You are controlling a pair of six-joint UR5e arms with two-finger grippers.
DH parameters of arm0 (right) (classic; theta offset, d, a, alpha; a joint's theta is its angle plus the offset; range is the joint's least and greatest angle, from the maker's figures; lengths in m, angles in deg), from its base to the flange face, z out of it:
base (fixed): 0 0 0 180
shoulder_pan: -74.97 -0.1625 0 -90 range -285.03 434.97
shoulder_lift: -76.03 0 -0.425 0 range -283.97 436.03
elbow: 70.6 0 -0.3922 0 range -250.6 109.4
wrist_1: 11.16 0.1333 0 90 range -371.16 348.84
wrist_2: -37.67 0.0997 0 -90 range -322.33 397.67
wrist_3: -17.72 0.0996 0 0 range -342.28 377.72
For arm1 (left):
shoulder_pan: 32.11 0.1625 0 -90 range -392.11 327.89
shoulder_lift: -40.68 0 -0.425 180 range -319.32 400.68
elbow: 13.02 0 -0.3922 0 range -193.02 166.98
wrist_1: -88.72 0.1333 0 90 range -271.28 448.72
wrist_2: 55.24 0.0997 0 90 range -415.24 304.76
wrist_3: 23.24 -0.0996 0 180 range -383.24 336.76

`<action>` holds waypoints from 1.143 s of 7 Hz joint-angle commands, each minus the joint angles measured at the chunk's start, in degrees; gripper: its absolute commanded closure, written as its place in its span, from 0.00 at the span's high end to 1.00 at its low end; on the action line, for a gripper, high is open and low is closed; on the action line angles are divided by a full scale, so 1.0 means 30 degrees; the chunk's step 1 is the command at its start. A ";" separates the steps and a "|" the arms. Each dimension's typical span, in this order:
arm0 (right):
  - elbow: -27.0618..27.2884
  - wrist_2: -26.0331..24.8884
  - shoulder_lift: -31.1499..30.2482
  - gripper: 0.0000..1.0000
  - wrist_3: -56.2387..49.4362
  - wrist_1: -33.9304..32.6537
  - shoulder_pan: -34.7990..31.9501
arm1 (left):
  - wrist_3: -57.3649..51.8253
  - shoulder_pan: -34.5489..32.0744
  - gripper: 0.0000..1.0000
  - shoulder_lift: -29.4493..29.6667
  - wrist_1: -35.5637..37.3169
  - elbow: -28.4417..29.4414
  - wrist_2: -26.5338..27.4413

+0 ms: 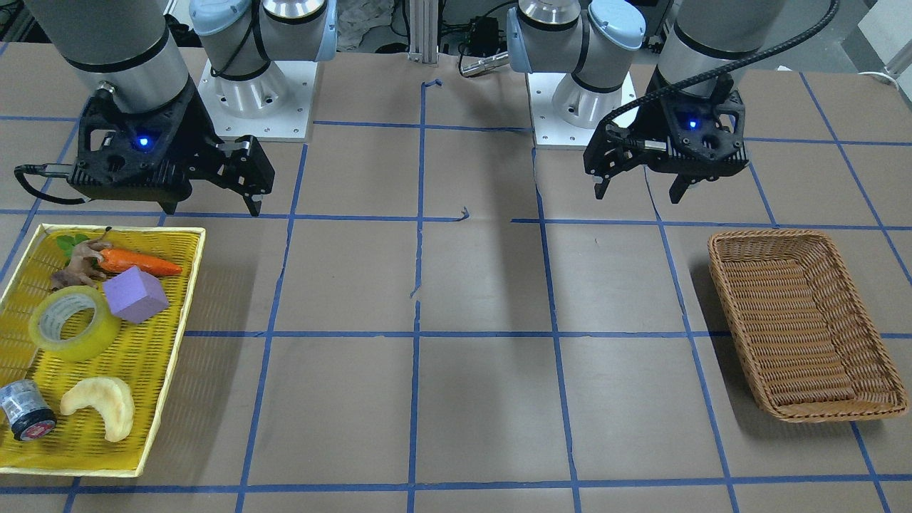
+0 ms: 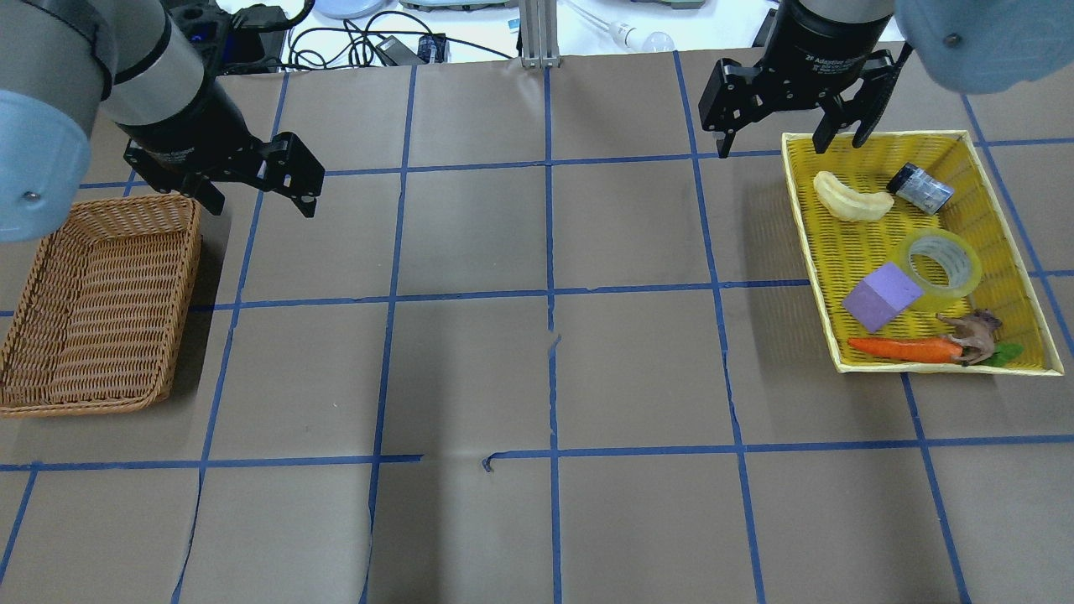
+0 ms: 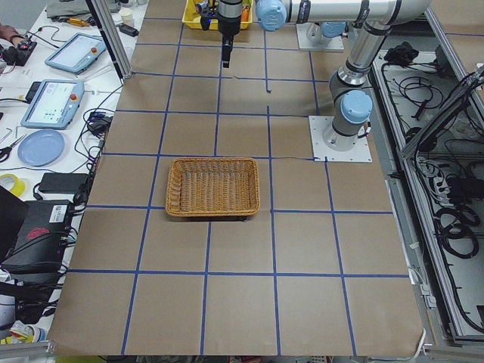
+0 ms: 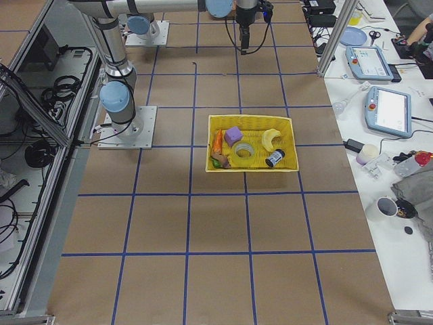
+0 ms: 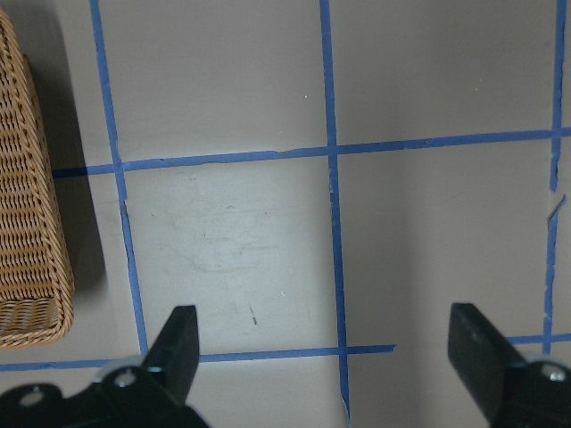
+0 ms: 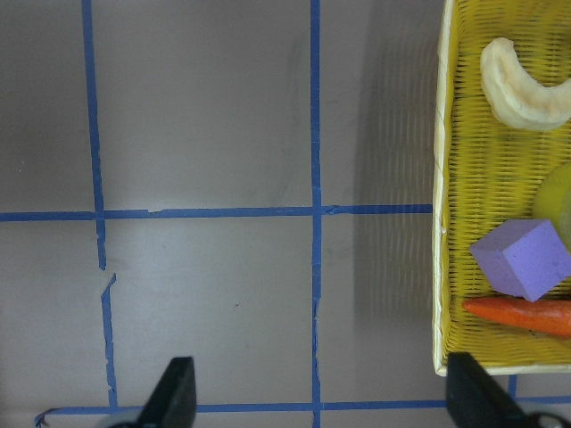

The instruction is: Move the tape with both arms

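Note:
The tape [image 1: 85,343] is a translucent yellow roll with a pale core. It lies flat in the yellow tray [image 1: 173,345], next to a purple cube [image 1: 134,293]. It also shows in the overhead view [image 2: 967,275] and the exterior right view [image 4: 237,150]. My right gripper [image 1: 210,206] [image 2: 774,144] hangs open and empty above the table, just off the tray's far corner. Its wrist view [image 6: 321,374] shows the tray's edge at the right. My left gripper [image 1: 639,194] [image 2: 260,205] [image 5: 326,334] is open and empty, beside the brown wicker basket [image 2: 92,302].
The tray [image 2: 811,252] also holds a carrot [image 1: 142,263], a toy animal [image 1: 78,262], a pale curved pastry [image 1: 100,405] and a small dark cylinder with a red end [image 1: 25,412]. The basket [image 1: 805,328] holds nothing. Blue tape lines grid the brown table.

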 commanded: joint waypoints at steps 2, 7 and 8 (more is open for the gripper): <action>-0.0001 -0.0028 0.0000 1.00 0.0001 -0.0005 0.0000 | 0.0000 -0.0006 1.00 0.0045 0.0010 -0.0019 0.0005; -0.0060 -0.0118 -0.0059 1.00 -0.0234 0.0025 0.0000 | 0.0000 -0.0006 1.00 0.0045 0.0010 -0.0048 0.0093; -0.0060 -0.0058 -0.0059 1.00 -0.0234 0.0025 0.0000 | 0.0000 0.0023 1.00 0.0045 0.0010 -0.0019 0.0122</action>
